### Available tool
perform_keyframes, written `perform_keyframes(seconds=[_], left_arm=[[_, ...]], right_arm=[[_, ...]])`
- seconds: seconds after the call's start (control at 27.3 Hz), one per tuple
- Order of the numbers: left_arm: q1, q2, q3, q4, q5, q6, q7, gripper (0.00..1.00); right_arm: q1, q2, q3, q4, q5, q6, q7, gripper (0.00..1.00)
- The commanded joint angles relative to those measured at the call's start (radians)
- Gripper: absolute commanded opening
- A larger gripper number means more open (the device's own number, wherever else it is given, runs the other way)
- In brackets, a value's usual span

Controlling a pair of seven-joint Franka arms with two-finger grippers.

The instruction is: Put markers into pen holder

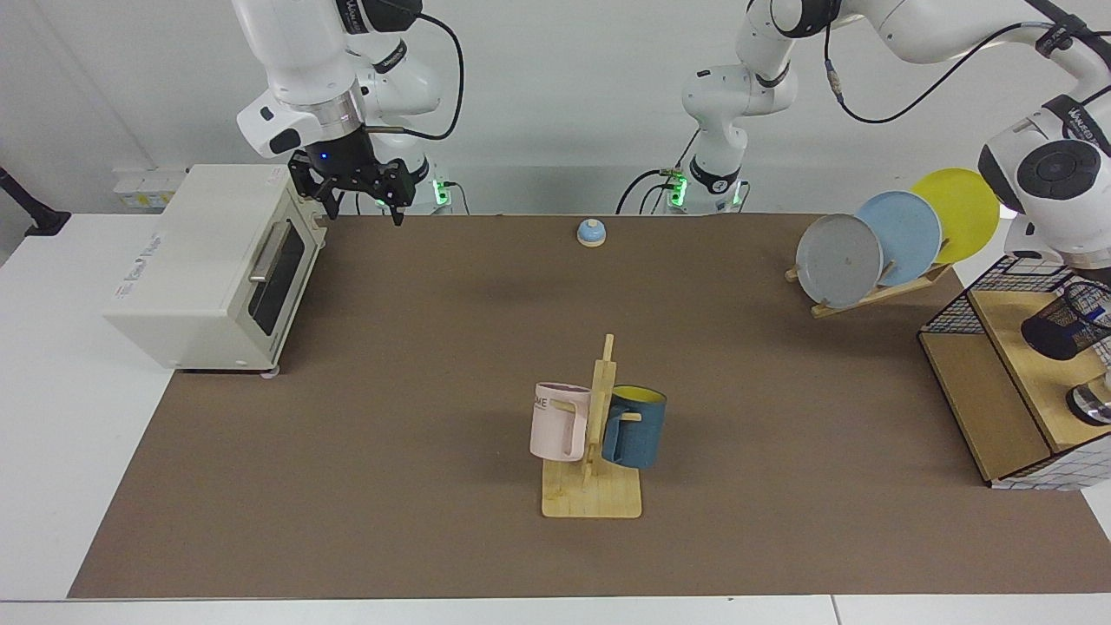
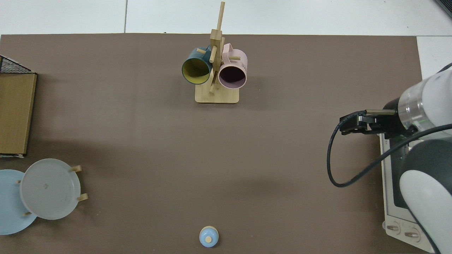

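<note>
Now | right claw (image 1: 358, 201) released beside toaster oven (image 1: 208, 265) | left claw unseen | pink mug (image 1: 559, 422) reads "ME"

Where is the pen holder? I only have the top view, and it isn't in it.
Observer: On the wooden shelf at the facing view's right edge. The pen holder is leaning, not upright.
Operator: And the left arm?
Observer: The left hand is right above the holder, partly cut off by the frame.
Operator: Any marker?
Observer: A blue tip shows at the holder's mouth; I cannot tell whether it is the marker.
Operator: Right arm?
Observer: It waits by the toaster oven, and the right hand is open.
</note>
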Motion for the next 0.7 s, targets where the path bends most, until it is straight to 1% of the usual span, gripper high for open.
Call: perform_keyframes(seconds=[0.0, 0.66], left_arm=[[-0.003, 0.004, 0.009, -0.023, 0.024, 0.047, -0.031, 0.0], [0.007, 0.016, 0.014, -0.032, 0.023, 0.062, -0.031, 0.0]], right_arm=[[-0.018, -0.017, 0.011, -0.02, 0.02, 0.011, 0.01, 1.0], [-0.018, -0.017, 0.011, -0.02, 0.02, 0.011, 0.01, 1.0]])
